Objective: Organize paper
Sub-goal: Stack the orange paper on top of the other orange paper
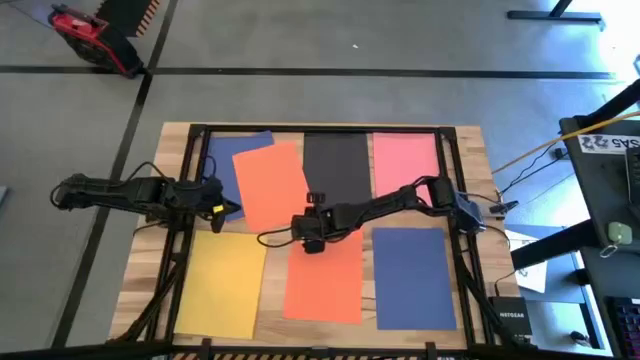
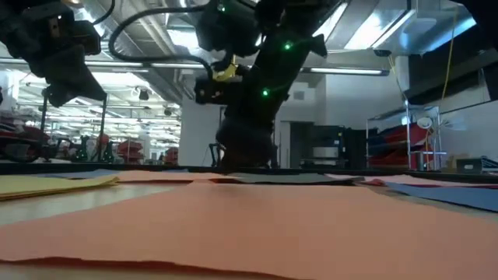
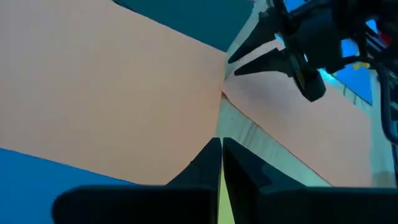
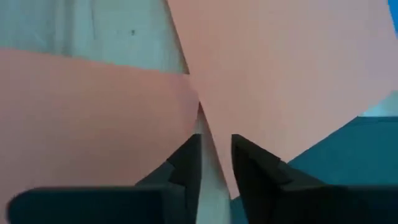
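Note:
Several paper sheets lie flat on the table: a tilted orange one (image 1: 270,185) overlapping a blue one (image 1: 225,160), black (image 1: 337,165), pink (image 1: 405,165), yellow (image 1: 222,282), a second orange (image 1: 325,280) and a second blue (image 1: 412,278). My right gripper (image 1: 300,236) is open and low at the table. Its fingers stand either side of the tilted orange sheet's near right corner (image 4: 200,109). My left gripper (image 1: 235,209) is shut and raised above that sheet's near left edge (image 3: 124,168). My right gripper's fingers (image 4: 186,155) straddle the edge of the tilted orange sheet beside its near right corner (image 4: 208,134), coming in slanting from the table's right. I cannot tell whether they touch the paper. My left gripper touches nothing.
Bare wood (image 3: 249,134) shows between the two orange sheets. Black frame rails (image 1: 455,200) run along the table's sides. Cables (image 1: 275,240) trail near the right gripper. A red tool (image 1: 90,35) lies on the floor beyond the far left, and equipment (image 1: 610,180) stands at the right.

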